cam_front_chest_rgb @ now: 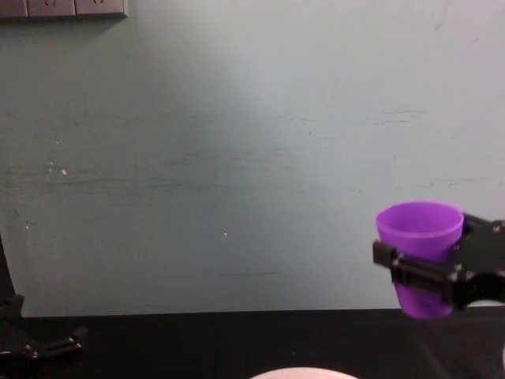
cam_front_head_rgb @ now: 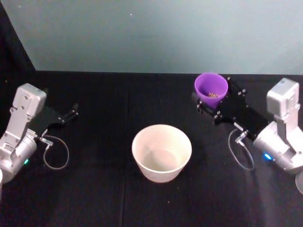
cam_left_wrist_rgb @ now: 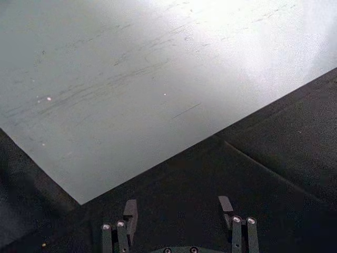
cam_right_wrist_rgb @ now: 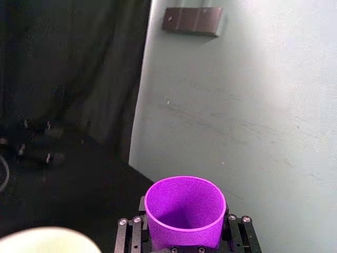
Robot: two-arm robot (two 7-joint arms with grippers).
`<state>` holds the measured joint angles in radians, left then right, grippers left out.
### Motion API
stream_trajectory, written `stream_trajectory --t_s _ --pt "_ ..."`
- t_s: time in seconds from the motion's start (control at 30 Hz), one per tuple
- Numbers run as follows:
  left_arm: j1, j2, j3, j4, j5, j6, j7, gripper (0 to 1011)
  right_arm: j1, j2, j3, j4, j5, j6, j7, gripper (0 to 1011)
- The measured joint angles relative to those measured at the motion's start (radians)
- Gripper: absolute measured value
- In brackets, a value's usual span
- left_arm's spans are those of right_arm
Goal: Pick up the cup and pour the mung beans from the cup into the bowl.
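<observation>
1. Nearest the head camera, the bowl point(cam_front_head_rgb: 161, 176) stands upright near the middle of the black table point(cam_front_head_rgb: 94, 198). It is wide-mouthed and whitish, and its inside is bare.
2. The cup point(cam_front_head_rgb: 204, 82) is behind the bowl and to its right, well apart from it. It is purple and upright with its mouth facing up. In the chest view its rim is level and well above the bowl's rim, which shows at that view's lower edge.
3. The mung beans point(cam_front_head_rgb: 213, 95) lie as a small heap at the bottom of the cup.
4. The right pincer point(cam_front_head_rgb: 220, 99) is clamped on the cup, one finger on each side of the wall below the rim. Its arm reaches in from the table's right side.
5. The cup's base hangs clear of the table.
6. The left pincer point(cam_front_head_rgb: 71, 113) is over the table's left side, well apart from both the bowl and the cup. In the left wrist view its fingers point(cam_left_wrist_rgb: 130, 208) are spread with nothing between them, pointing toward the wall point(cam_front_head_rgb: 165, 33).
7. Edges: the cup is near the table's far edge, where the pale wall rises just behind it.
8. Room: bare black cloth lies between the cup and the bowl, and on every side of the bowl.
</observation>
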<state>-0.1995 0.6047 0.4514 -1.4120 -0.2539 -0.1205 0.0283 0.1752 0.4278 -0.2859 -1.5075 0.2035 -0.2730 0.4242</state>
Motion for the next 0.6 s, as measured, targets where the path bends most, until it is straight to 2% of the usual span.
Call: stream_trajectory --t_s 0.13,0.23,0.37,0.4,0.47,0.5,0.6 --pt "0.0 0.0 0.0 0.0 0.0 0.0 0.0 1000 0.004 0.008 -0.018 0.021 -0.08 -0.04 -0.005 741" --pt "0.0 0.0 0.0 0.0 0.0 0.0 0.0 1000 0.004 0.015 -0.027 0.023 -0.121 -0.067 -0.006 741" --pt "0.0 0.0 0.0 0.0 0.0 0.0 0.0 1000 0.0 0.033 -0.043 0.015 -0.203 -0.114 -0.015 741" --pt "0.0 0.0 0.0 0.0 0.0 0.0 0.0 1000 -0.003 0.041 -0.05 0.008 -0.248 -0.131 -0.027 741" --pt "0.0 0.0 0.0 0.0 0.0 0.0 0.0 1000 -0.005 0.05 -0.057 0.0 -0.298 -0.145 -0.042 741" --pt "0.0 0.0 0.0 0.0 0.0 0.0 0.0 1000 -0.008 0.058 -0.063 -0.008 -0.345 -0.154 -0.057 741" --pt "0.0 0.0 0.0 0.0 0.0 0.0 0.0 1000 -0.012 0.071 -0.071 -0.019 -0.419 -0.161 -0.084 741"
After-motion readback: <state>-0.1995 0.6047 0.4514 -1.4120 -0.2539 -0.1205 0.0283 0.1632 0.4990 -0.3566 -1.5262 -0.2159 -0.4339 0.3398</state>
